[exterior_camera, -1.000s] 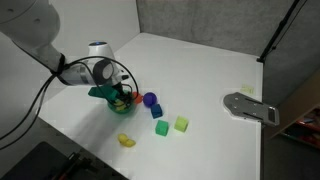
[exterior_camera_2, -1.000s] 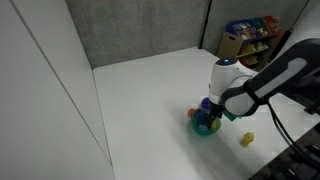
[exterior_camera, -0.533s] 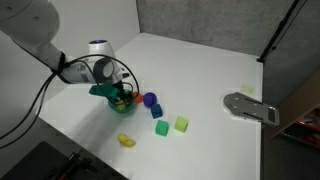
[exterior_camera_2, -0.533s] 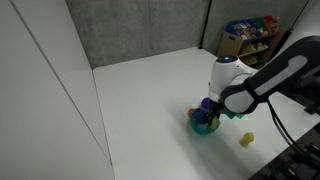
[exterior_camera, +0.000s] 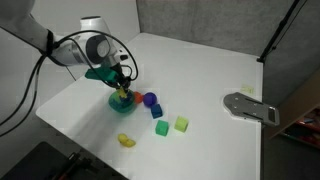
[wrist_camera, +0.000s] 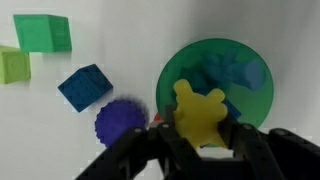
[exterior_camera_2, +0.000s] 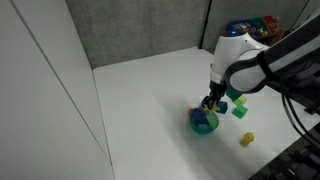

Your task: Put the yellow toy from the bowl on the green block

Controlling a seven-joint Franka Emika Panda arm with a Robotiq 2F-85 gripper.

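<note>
In the wrist view my gripper (wrist_camera: 200,128) is shut on the yellow toy (wrist_camera: 198,108), a spiky star shape held between the two black fingers. The toy hangs just above the teal-green bowl (wrist_camera: 166,72), which still holds blue pieces. The green block (wrist_camera: 45,33) lies at the upper left on the table. In both exterior views the gripper (exterior_camera: 122,86) (exterior_camera_2: 212,100) is raised a little over the bowl (exterior_camera: 122,102) (exterior_camera_2: 204,122). The green block (exterior_camera: 160,128) sits a short way from the bowl.
A purple spiky ball (wrist_camera: 122,122) and a blue cube lie between the bowl and the green block, and a lime cube lies just beyond the green block. A rounded yellow lump (exterior_camera: 126,141) rests near the table's front edge. A grey flat object (exterior_camera: 250,107) lies at the far side.
The jaws have closed on the yellow toy inside the bowl. The arm has then risen, lifting the toy clear of the bowl.
</note>
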